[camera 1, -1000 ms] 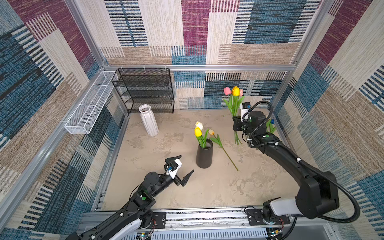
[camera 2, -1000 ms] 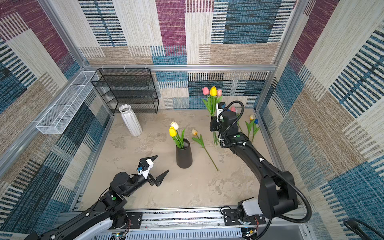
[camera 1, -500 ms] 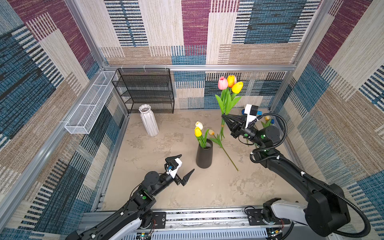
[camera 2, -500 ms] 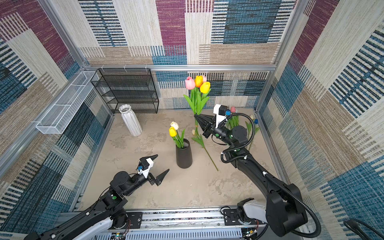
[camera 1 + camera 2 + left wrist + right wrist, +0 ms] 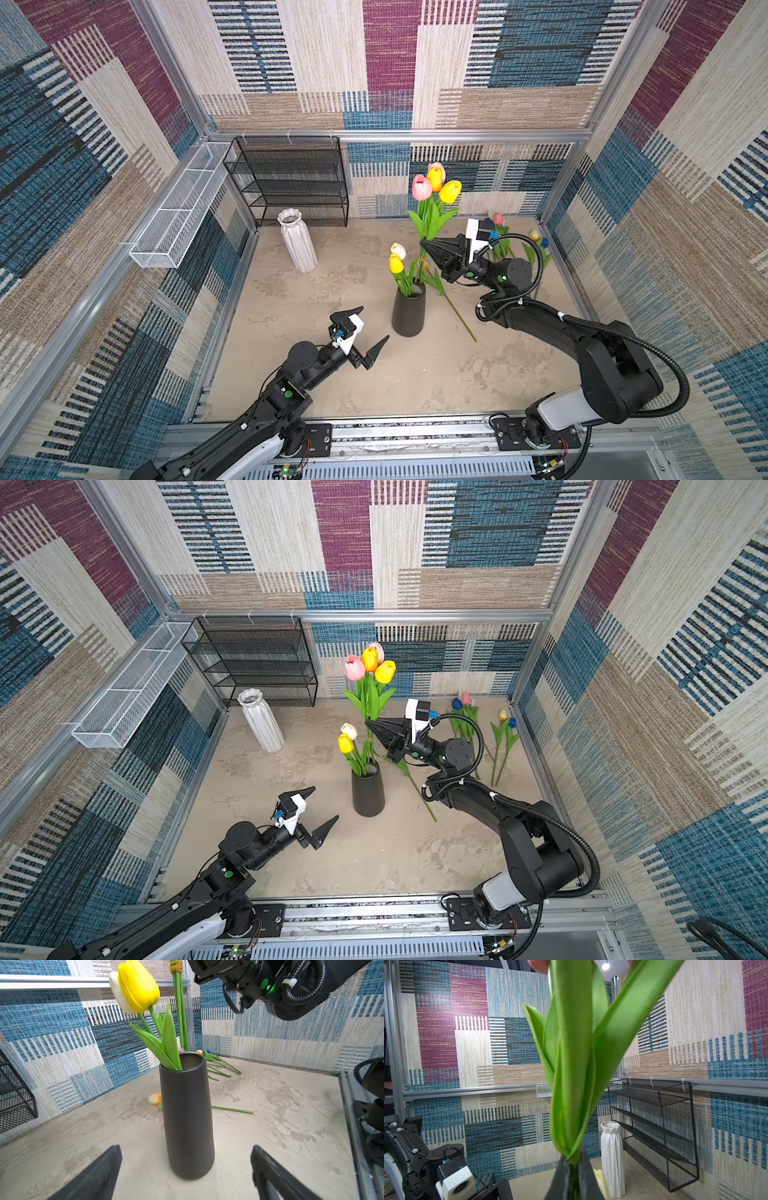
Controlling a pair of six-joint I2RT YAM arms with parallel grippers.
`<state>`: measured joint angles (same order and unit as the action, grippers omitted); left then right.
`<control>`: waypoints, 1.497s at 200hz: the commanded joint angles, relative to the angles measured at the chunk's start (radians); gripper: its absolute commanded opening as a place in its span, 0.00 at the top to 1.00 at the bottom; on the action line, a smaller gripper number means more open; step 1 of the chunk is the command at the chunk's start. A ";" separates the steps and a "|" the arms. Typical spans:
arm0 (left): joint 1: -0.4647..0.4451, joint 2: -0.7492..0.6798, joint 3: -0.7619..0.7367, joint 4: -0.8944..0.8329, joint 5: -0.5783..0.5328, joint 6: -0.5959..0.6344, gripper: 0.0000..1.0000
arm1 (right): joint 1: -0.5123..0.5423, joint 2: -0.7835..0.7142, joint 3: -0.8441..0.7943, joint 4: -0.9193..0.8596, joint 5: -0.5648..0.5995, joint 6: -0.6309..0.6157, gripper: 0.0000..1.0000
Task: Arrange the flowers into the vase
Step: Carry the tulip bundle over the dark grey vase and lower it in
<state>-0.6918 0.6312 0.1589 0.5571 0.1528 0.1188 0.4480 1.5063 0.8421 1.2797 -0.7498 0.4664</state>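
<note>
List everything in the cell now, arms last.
black vase: 1, black, table centre
tulips in vase: 2, yellow and cream, in black vase
held bunch: 1, pink, orange, yellow heads, above black vase
single tulip: 1, cream-orange, table beside black vase
loose tulips: several, mixed heads, far right corner
white vase: 1, white, far left
shelf rack: 1, black, back wall
wire basket: 1, white, left wall
left tool: 1, black, open, facing black vase
right tool: 1, black, shut on held bunch

Matte black jointed left arm [image 5: 303, 357] and right arm [image 5: 540, 322], white shells [image 5: 569, 409] near their bases, tapered black wedge fingers [image 5: 376, 352] on left gripper [image 5: 375, 323] and right gripper [image 5: 424, 243], white wrist camera blocks [image 5: 476, 235], blue connectors [image 5: 493, 235], ribbed black cable conduit [image 5: 305, 991], green joint lights [image 5: 287, 393]
</note>
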 commanded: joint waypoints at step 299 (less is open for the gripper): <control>0.000 0.021 -0.039 0.084 -0.014 0.014 0.00 | 0.070 0.042 0.016 -0.011 -0.077 -0.084 0.99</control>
<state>-0.6918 0.6598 0.1261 0.6025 0.1375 0.1188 0.5171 1.5360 0.8673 1.2446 -0.8364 0.3878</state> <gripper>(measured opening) 0.995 0.096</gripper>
